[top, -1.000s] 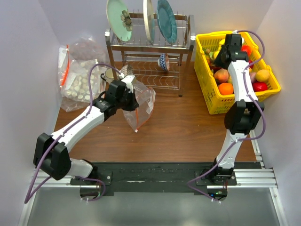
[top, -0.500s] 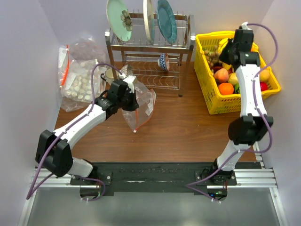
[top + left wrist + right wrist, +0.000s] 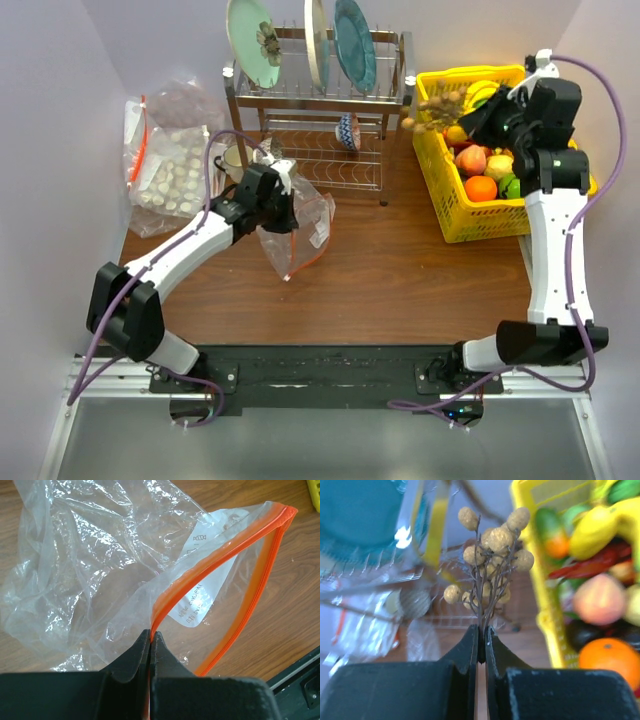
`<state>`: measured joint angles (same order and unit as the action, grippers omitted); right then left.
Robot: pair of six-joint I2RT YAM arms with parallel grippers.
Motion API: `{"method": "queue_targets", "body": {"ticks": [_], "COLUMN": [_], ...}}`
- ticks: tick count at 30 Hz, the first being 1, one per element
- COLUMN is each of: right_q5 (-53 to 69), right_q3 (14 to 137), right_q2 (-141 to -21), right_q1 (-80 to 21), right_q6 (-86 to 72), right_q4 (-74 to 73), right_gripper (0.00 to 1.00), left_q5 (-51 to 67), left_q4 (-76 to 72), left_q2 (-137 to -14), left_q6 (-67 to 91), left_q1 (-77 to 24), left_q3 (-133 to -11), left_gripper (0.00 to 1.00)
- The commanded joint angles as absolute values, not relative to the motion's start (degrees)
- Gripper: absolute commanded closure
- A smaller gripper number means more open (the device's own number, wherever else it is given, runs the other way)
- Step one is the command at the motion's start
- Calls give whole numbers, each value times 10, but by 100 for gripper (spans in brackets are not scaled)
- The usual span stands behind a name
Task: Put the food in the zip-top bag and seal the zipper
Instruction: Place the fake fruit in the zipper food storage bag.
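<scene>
Left end effector (image 3: pixel 151 636) tight on zipper (image 3: pixel 215 561) — right end effector (image 3: pixel 481 630) tight on brown cluster (image 3: pixel 500 539), stem-ends hidden.

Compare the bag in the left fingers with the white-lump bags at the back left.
Contents: the zip-top bag shows no food inside; the white-lump bags are full.
Pose: the zip-top bag is pinched at its zipper by the left gripper, mouth gaping; the white-lump bags lie free, no gripper on them.
Both are clear plastic with orange-red strips.
</scene>
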<state>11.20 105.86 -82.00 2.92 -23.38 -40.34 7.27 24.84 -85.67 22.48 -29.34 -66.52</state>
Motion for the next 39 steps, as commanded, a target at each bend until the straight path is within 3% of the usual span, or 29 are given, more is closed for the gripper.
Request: {"method": "queue_targets", "body": {"ticks": [1,9,15,24,39], "right_q5": [307,407,474,536,329], "right_q3": [986,807,688,616,604], "right_q2": [-772,-697,-640,-651,-748], "right_q1": [13,-143,-172,-192,-192], "right_q6": [-283,-318,-336,-316,-230], "right_q4": [-324,-224,-148,-127,-189], "right_gripper": [100,100,100,100,100], "left_q5": [82,98,112,145,171], "left_q4": [272,292,310,317,367], "left_q2": [-877,-902,-924,-911,-866], "left_q6": [200,202,205,205,199], "left_q1": [-295,-294,-295,-295,-294], "left_q3": [-717,-752,-788,-806,-825], "left_gripper": [100,100,100,100,100]}}
